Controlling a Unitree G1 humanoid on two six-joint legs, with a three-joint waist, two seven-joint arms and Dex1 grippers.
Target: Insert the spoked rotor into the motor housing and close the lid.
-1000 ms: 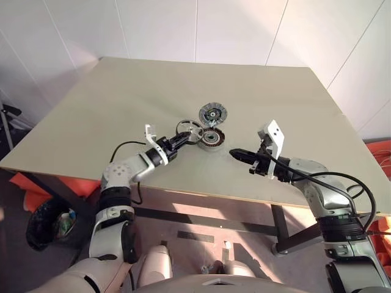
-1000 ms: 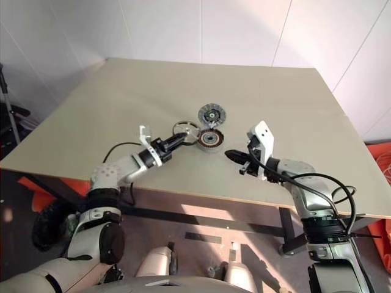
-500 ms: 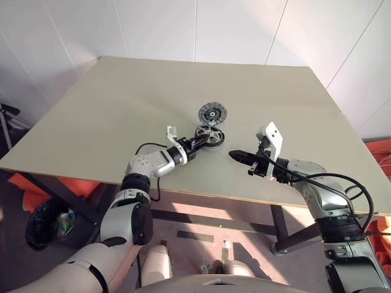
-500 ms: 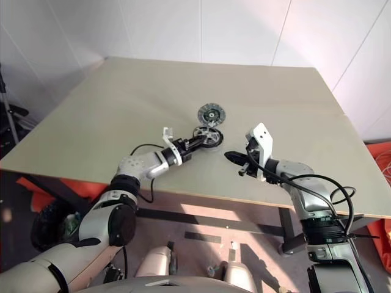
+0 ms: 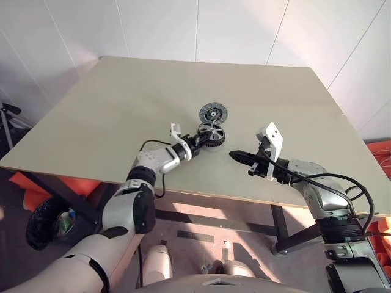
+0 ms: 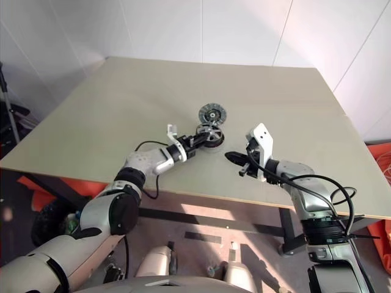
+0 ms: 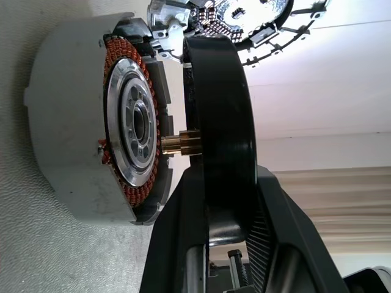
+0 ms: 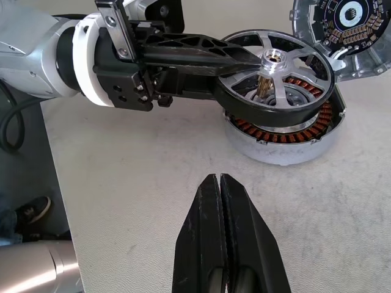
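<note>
While the spoked rotor (image 8: 278, 76) is held by its stiff black rim in the left gripper (image 8: 232, 61), it hangs just above the motor housing (image 8: 284, 131); its brass shaft isn't yet aligned. The right gripper (image 8: 220, 183) is kept shut nearby.

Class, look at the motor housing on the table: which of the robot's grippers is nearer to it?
Left. The left gripper holds the spoked rotor right above the motor housing; the shut right gripper waits apart, on the housing's right.

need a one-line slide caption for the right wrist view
Left gripper holds the black-rimmed, silver-spoked rotor tilted just above the copper-wound motor housing; shut right gripper waits nearby.
</note>
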